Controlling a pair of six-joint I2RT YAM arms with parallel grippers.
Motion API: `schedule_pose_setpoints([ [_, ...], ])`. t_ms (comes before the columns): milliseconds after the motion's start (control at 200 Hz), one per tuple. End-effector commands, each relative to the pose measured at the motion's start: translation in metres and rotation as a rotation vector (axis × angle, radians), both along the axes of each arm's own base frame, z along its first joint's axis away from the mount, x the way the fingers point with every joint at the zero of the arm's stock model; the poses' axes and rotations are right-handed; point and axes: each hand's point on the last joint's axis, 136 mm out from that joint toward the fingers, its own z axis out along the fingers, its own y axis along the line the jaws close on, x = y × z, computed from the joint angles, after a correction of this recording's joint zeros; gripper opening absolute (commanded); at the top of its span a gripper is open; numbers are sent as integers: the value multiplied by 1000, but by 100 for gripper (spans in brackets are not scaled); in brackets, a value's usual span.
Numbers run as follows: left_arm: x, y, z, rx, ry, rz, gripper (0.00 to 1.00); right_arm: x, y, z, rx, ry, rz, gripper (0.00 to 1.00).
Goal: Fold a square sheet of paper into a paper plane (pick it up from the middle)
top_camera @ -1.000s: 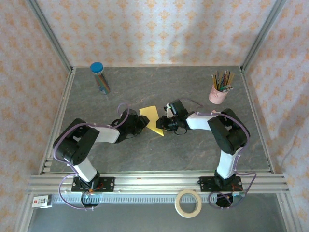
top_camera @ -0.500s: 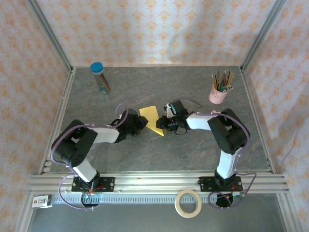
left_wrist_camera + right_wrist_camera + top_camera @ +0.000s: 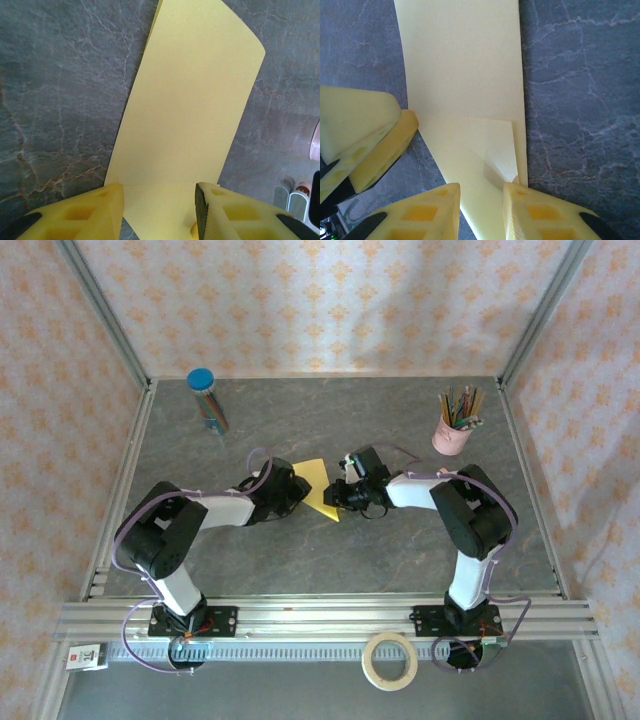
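Both arms sit low over the counter [image 3: 330,550], elbows bent outward and forearms reaching inward until they face each other. The left arm [image 3: 225,510] comes in from the left and the right arm [image 3: 415,490] from the right. Between them the folded yellow paper [image 3: 318,480] [image 3: 190,100] [image 3: 465,65] lies flat at mid-counter. The left jaws are partly open over one end of it. The right jaws are a little apart over the other end, with paper showing in the gap.

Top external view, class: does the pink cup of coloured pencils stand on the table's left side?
No, the pink cup of coloured pencils stands far right on the grey table.
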Motion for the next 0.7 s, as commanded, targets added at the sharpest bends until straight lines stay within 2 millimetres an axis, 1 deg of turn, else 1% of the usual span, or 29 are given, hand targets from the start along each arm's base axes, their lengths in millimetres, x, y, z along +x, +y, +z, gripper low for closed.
schedule_pose_setpoints([
  [0,-4,10,-4,77,19,15,42,-14,-19,-38,-102,84,-23,28],
  [105,-6,18,2,108,15,32,43,-14,-20,-39,-106,85,-25,28],
  [205,-8,19,2,121,21,30,43,-15,-20,-40,-109,86,-25,28],
  [370,-7,13,-1,104,31,9,43,-15,-20,-40,-108,86,-25,28],
  [530,0,1,0,76,25,-27,41,-16,-21,-42,-113,90,-24,28],
  [696,2,-2,-4,80,36,-37,41,-15,-21,-42,-112,87,-24,28],
])
